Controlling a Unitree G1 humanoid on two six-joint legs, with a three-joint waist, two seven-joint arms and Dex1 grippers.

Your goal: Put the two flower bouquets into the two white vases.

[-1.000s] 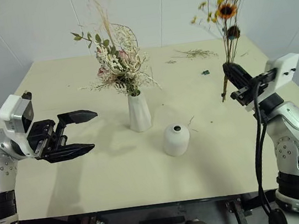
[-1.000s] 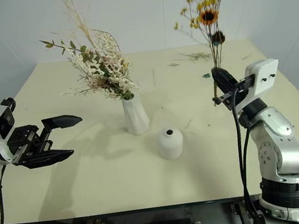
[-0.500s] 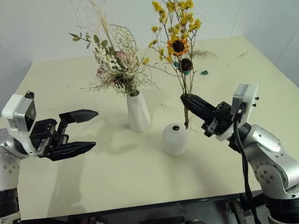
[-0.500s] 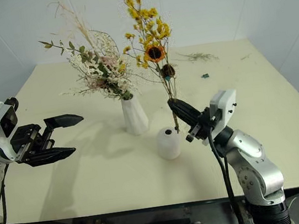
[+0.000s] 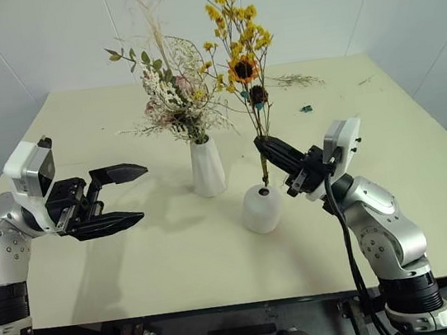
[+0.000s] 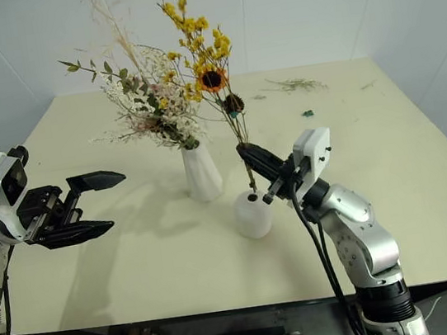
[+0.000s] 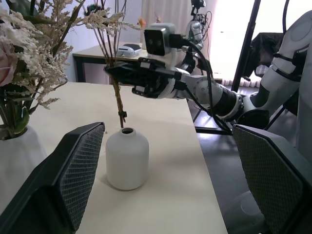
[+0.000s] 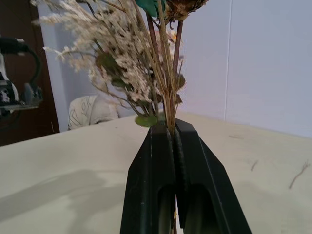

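Observation:
The pale pink and white bouquet (image 5: 172, 100) stands in the tall cone vase (image 5: 207, 168) at mid-table. My right gripper (image 5: 262, 142) is shut on the thin brown stems of the yellow bouquet (image 5: 238, 45) and holds it upright. The stem ends (image 7: 120, 117) hang just above the mouth of the short round vase (image 5: 261, 209), a little to its far side. The right wrist view has the stems pinched between the two black fingers (image 8: 151, 161). My left gripper (image 5: 142, 194) hovers open and empty left of the tall vase, pointing toward the vases.
Loose dried twigs (image 5: 295, 81) and a small dark scrap (image 5: 306, 109) lie at the table's back right. The cream table (image 5: 179, 265) has its front edge close to me, and a white wall stands behind it.
My right gripper has carried the yellow bouquet from the table's right side leftward and down to just over the short vase. The left arm has kept still.

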